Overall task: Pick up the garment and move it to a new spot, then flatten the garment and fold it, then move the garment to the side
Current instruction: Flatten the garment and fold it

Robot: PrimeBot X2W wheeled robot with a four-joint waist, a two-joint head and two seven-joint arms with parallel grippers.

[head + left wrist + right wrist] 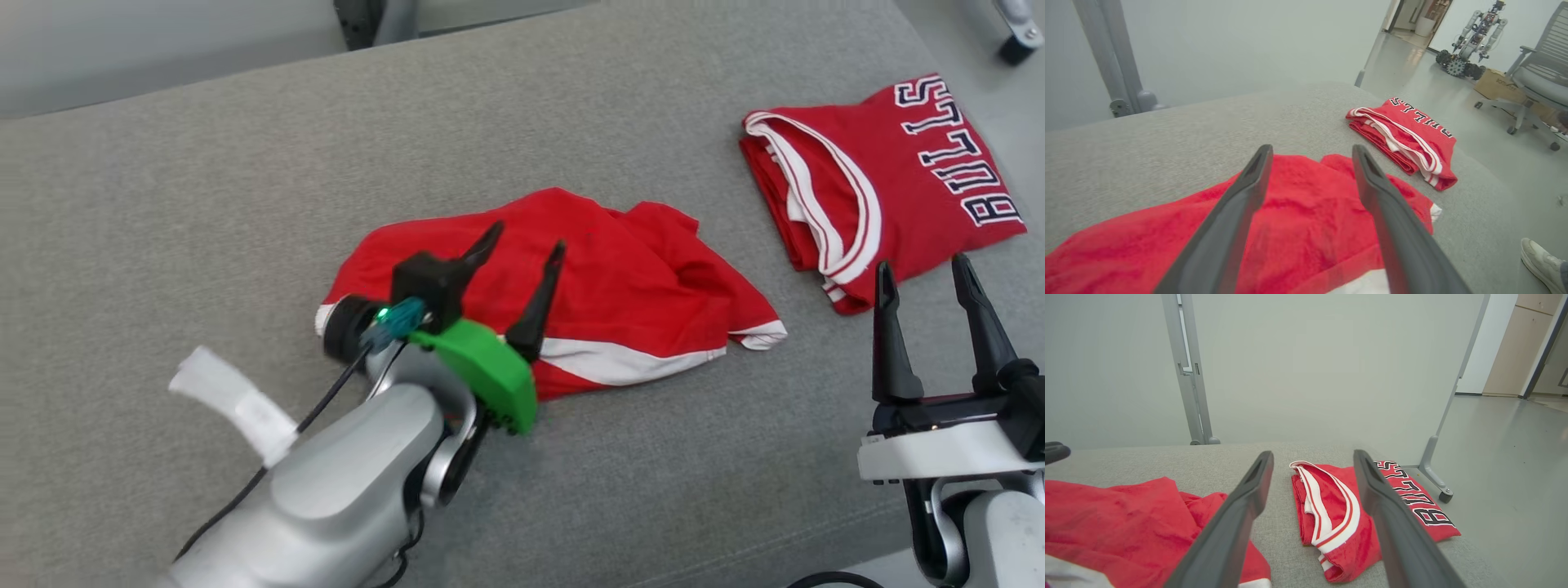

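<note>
The garment [637, 278] is a crumpled red piece with white trim, lying mid-surface on the grey padded top [204, 204]. My left gripper [526, 238] hovers over its left part, open, with nothing between the fingers. In the left wrist view the garment [1306, 212] spreads below the left gripper [1312, 151], whose fingers stand wide apart. My right gripper [921, 265] is open at the lower right, off the garment. In the right wrist view the right gripper [1312, 454] points past the garment [1126, 514], which lies at the left.
A folded red "BULLS" jersey [906, 180] lies at the far right of the surface, also seen as the jersey [1404, 134] and the jersey [1331, 535]. Beyond the right edge are a person's shoe [1539, 261], an office chair [1535, 81] and another robot [1470, 41].
</note>
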